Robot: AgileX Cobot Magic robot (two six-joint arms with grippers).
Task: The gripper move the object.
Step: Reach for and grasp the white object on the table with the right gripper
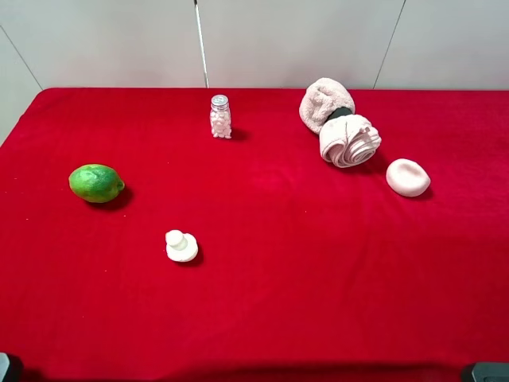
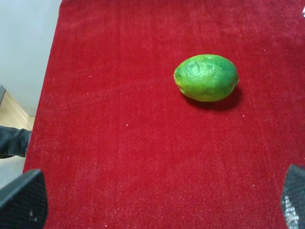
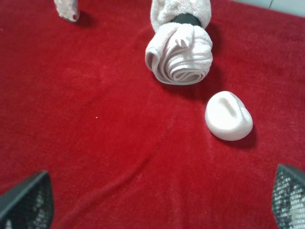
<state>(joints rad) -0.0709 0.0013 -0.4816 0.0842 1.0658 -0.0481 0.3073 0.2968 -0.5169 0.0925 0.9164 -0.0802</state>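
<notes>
Object (image 1: 408, 177): pale pink dome, lying on red cloth (image 1: 318, 278) just beside rolled towels (image 1: 348, 140). Left gripper (image 2: 157, 200) and right gripper (image 3: 157, 198) both spread wide, holding nothing. Pale panelled wall (image 1: 103, 40) rises beyond the towels.

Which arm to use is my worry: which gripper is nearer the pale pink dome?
Right. The right gripper has the pale pink dome just ahead of it; the left gripper faces the lime, far from the dome.

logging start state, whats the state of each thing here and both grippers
pink dome: lying loose, ungripped
left gripper: open, empty
right gripper: open, empty
jar: upright, capped
towels: rolled up
lime: whole, lying loose
white mushroom piece: lying loose
</notes>
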